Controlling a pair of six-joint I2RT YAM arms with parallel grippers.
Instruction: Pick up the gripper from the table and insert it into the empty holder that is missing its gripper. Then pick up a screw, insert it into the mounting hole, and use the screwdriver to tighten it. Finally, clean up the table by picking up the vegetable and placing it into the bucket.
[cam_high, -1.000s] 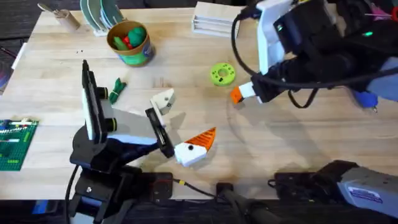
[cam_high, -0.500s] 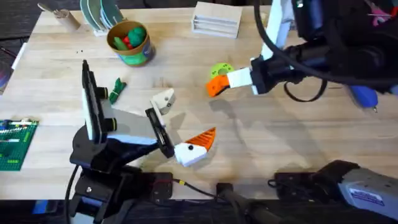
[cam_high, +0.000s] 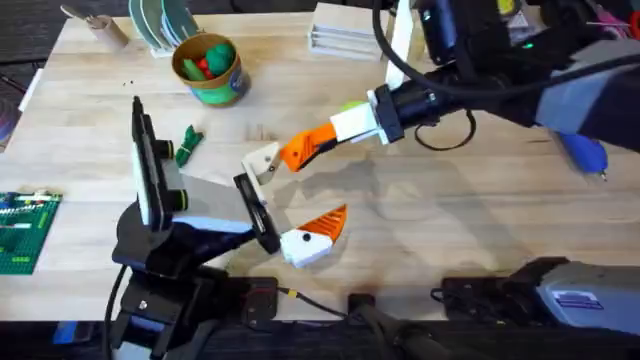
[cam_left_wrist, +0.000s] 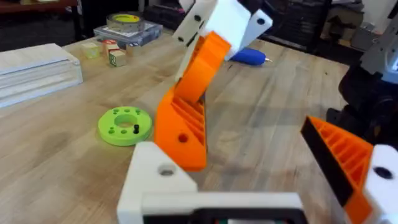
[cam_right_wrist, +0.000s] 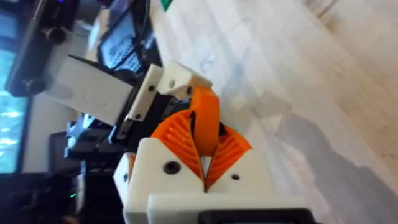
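overhead | right gripper clamps the gripper, long axis toward holder | left claw wide

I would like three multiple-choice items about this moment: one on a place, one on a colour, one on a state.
1. Where does the vegetable lie?
A. inside the bucket
B. on the table, between the bucket and the left arm
C. on the lime-green disc

2. What colour is the screwdriver?
A. blue
B. red
C. black

3. What is the state of the right end effector?
A. open and holding nothing
B. shut on the gripper
C. shut on the screwdriver

Answers:
1. B: the vegetable lies on the bare table, below the bucket in the overhead view.
2. A: the screwdriver at the table's right side is blue.
3. B: the right end effector has its orange pads pressed around the gripper, held next to the holder.
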